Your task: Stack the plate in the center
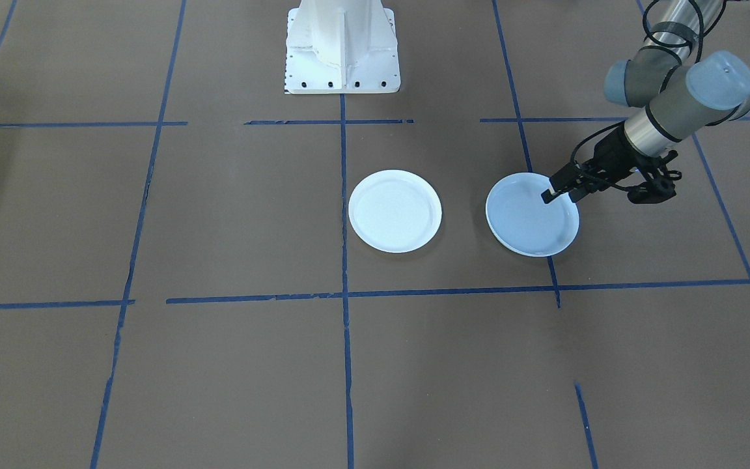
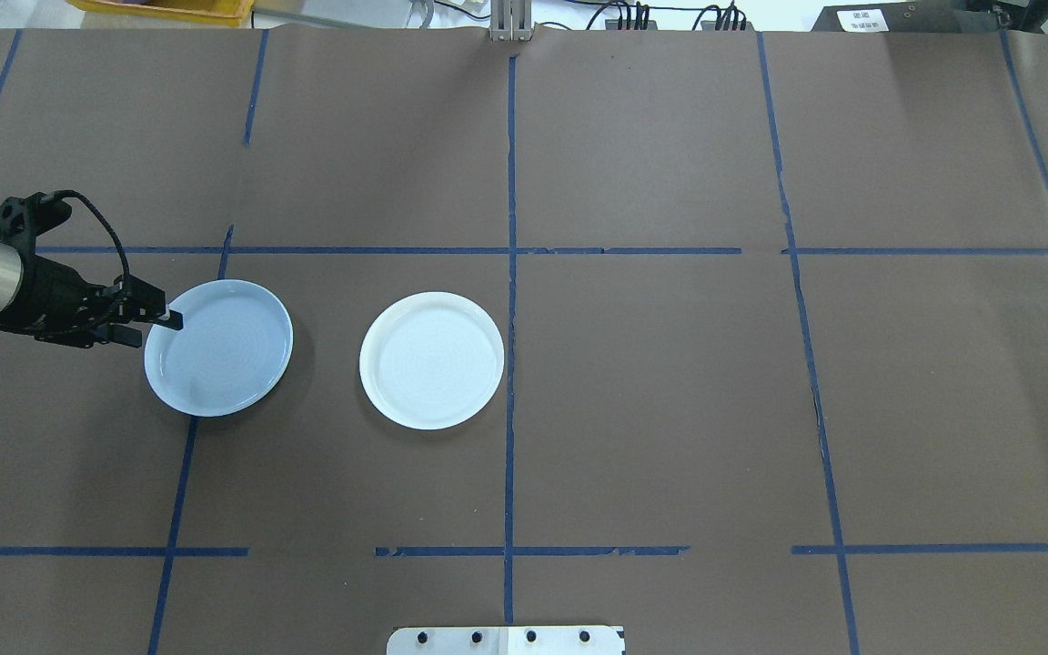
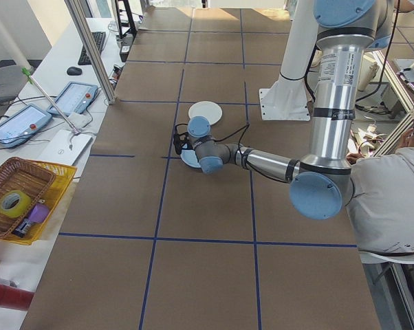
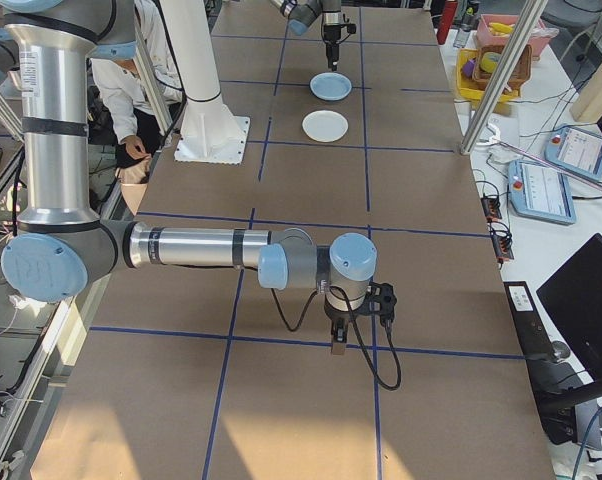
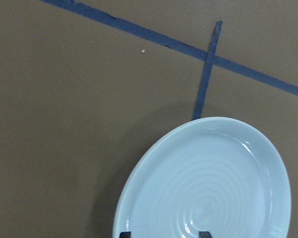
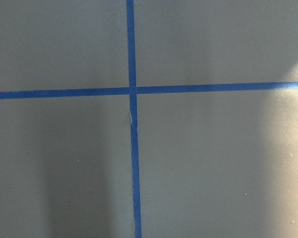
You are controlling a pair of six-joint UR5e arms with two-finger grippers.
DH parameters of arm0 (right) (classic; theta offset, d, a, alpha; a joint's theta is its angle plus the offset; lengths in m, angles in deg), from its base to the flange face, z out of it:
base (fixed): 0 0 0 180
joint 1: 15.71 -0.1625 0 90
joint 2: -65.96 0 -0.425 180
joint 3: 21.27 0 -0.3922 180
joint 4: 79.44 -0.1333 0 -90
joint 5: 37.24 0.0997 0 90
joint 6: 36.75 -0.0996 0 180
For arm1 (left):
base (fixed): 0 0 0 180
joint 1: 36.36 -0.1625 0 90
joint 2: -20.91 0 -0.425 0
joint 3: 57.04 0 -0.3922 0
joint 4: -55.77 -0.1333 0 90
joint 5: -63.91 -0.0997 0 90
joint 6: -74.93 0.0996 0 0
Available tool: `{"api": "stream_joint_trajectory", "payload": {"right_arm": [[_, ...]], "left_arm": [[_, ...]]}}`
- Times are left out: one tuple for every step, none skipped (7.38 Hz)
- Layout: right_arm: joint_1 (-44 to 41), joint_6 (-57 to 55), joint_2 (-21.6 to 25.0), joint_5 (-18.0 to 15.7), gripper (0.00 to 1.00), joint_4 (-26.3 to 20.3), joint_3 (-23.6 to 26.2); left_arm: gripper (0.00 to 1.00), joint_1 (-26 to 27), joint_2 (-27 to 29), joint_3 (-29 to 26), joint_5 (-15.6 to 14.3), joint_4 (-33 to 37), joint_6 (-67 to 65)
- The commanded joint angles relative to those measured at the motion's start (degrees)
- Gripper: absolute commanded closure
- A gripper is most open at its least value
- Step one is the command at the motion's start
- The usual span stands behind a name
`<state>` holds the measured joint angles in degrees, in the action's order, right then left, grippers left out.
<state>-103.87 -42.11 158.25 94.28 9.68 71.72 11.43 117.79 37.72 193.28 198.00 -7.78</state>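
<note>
Overhead exterior shows a brown paper-covered table (image 2: 651, 409) gridded with blue tape (image 2: 508, 364), near whose left edge the left gripper (image 2: 160, 325), reaching in low, hovers above the pale blue-grey round plate (image 2: 224, 355), jaws apart. A bright white round plate (image 2: 431, 359) lies beside it. The right gripper (image 4: 337, 347) hangs over bare paper; whether it is parted I cannot tell.

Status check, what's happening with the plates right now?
Left gripper above blue plate, not gripping it. Right gripper idle, far off. White plate sits bare, path clear.

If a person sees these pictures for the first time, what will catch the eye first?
Two round plates on the brown table: a white plate near the middle, and a pale blue plate beside it on the robot's left. The left gripper is above the blue plate, which lies flat on the table. The right gripper hangs far away over a tape line, with nothing under it.
</note>
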Motion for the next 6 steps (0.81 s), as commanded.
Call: {"api": "stream_joint_trajectory", "payload": {"right_arm": [[0.0,0.0,0.0,0.1,0.00,0.0,0.0],[-0.1,0.0,0.0,0.1,0.00,0.0,0.0],[0.0,0.0,0.0,0.1,0.00,0.0,0.0],[0.0,0.0,0.0,0.1,0.00,0.0,0.0],[0.0,0.0,0.0,0.1,0.00,0.0,0.0],[0.0,0.0,0.0,0.0,0.00,0.0,0.0]], "left_arm": [[0.00,-7.4,8.1,0.3,-6.6,-3.7,-7.7],[0.00,-10.6,10.9,0.3,-11.4,-7.6,-9.4],[0.00,-13.1,12.2,0.2,-14.9,-9.6,-11.1],[0.00,-16.2,12.6,-0.2,-17.9,-9.7,-13.1],[0.00,-18.1,12.8,-0.5,-20.3,-9.7,-13.4],[0.05,-18.5,12.8,-0.9,-20.4,-9.7,-13.5]]}}
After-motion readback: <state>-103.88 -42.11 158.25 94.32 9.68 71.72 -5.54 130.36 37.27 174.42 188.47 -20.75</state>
